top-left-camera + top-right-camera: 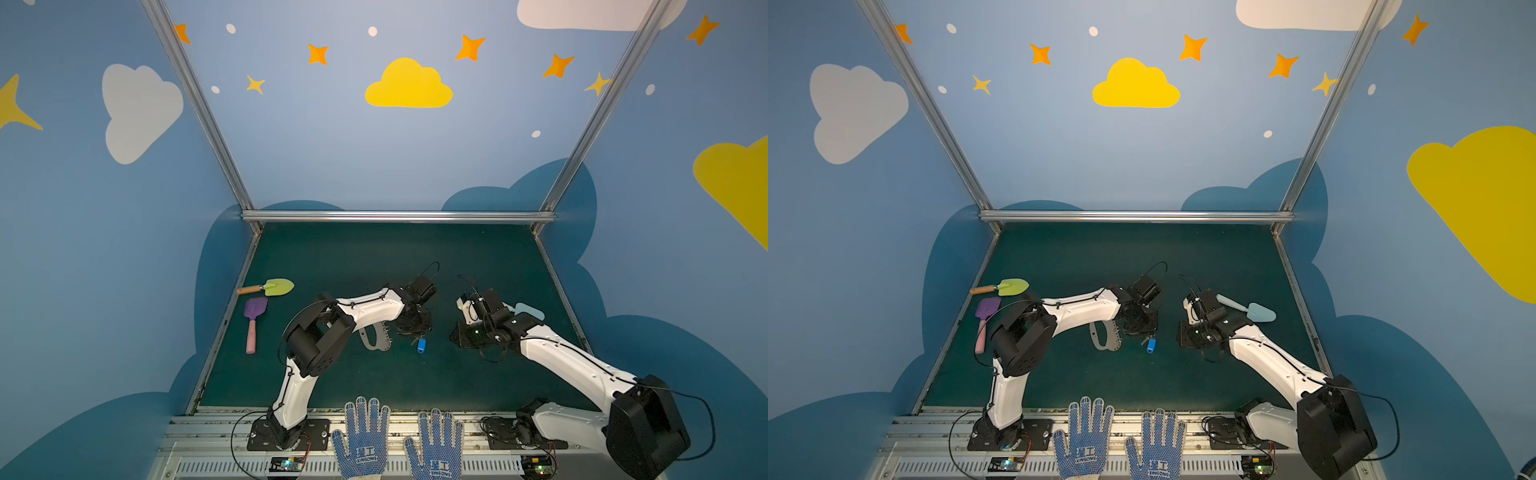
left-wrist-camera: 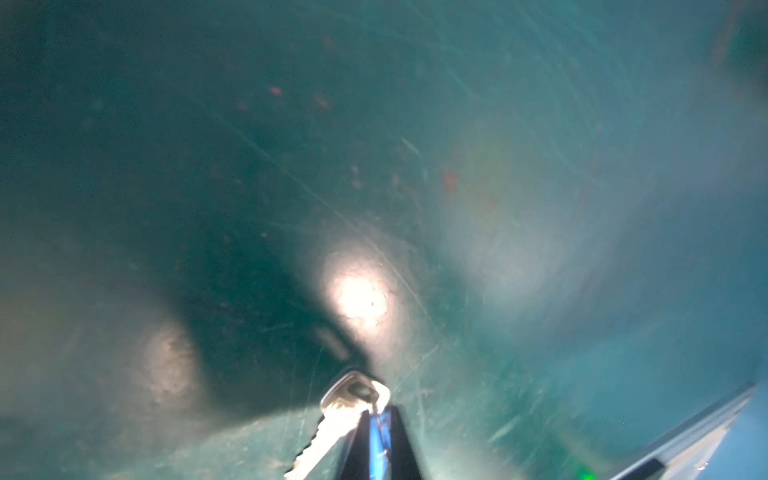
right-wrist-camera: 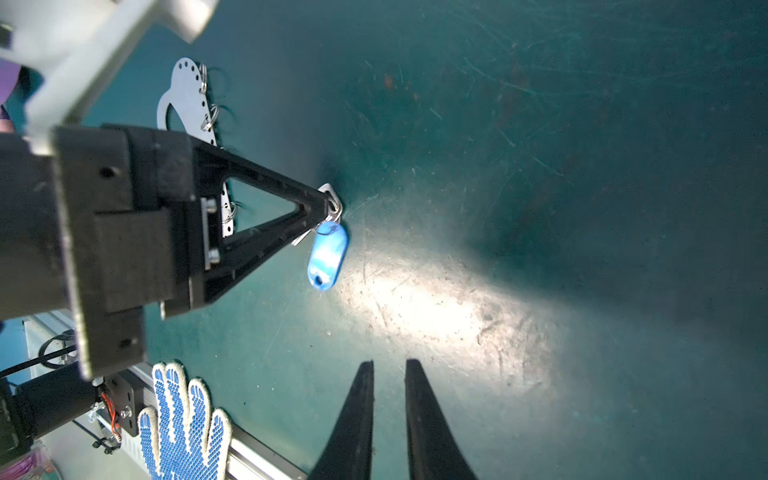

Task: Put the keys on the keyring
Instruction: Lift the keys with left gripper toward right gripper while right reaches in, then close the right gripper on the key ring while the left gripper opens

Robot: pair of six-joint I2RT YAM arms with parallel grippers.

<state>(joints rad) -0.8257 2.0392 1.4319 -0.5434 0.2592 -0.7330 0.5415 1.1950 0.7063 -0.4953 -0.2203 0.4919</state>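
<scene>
Left jaws pinch keys [image 3: 327, 254] beside the keyring [image 3: 187, 95]; right jaws slightly parted over open mat [image 3: 540, 166].

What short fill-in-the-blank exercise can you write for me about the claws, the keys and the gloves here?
1. The left claw is shut on the keys, whose plastic tag is white and ____.
2. The right claw stands slightly open and holds ____.
3. In both top views, ____ dotted gloves lie at the near edge.

Missing words: blue; nothing; two.
</scene>
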